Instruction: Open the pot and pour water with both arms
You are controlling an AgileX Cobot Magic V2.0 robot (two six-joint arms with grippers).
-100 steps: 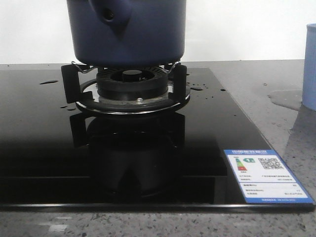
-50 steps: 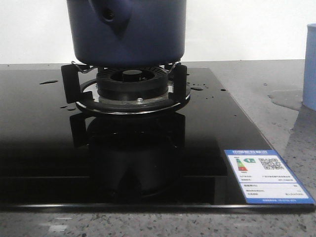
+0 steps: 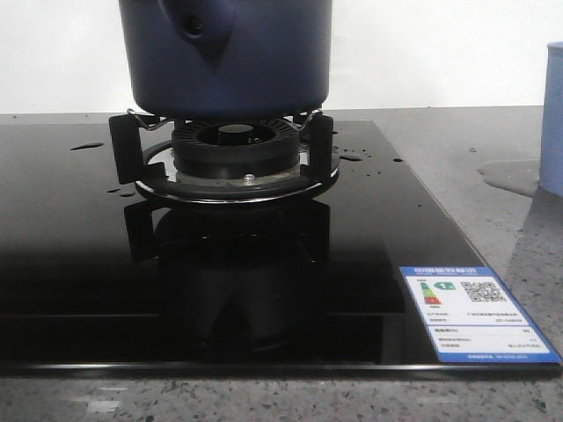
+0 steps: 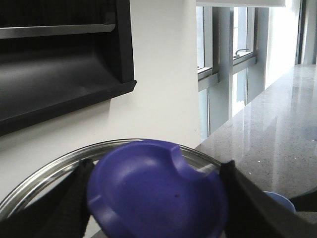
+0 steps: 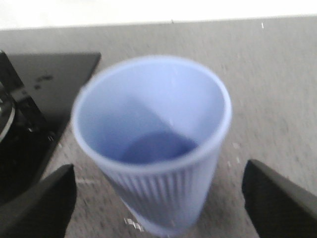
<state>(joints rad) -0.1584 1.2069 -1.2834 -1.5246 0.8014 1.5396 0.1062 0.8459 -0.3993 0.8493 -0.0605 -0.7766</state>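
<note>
The dark navy pot (image 3: 255, 61) stands on the burner (image 3: 236, 145) of the black glass cooktop (image 3: 70, 229), its handle stub (image 3: 198, 26) facing the camera; its top is cut off. In the left wrist view my left gripper (image 4: 156, 196) is shut on the blue lid knob (image 4: 148, 186), and the lid's steel rim (image 4: 59, 166) shows behind it. In the right wrist view my right gripper (image 5: 156, 198) is open, its fingers standing clear on either side of the pale blue cup (image 5: 153, 144). That cup (image 3: 554, 123) sits at the far right of the counter.
A water puddle (image 3: 510, 176) lies on the grey counter beside the cup, and droplets dot the cooktop near the burner. A blue-and-white label (image 3: 475, 312) is stuck on the cooktop's front right corner. A wall and window show behind the lid.
</note>
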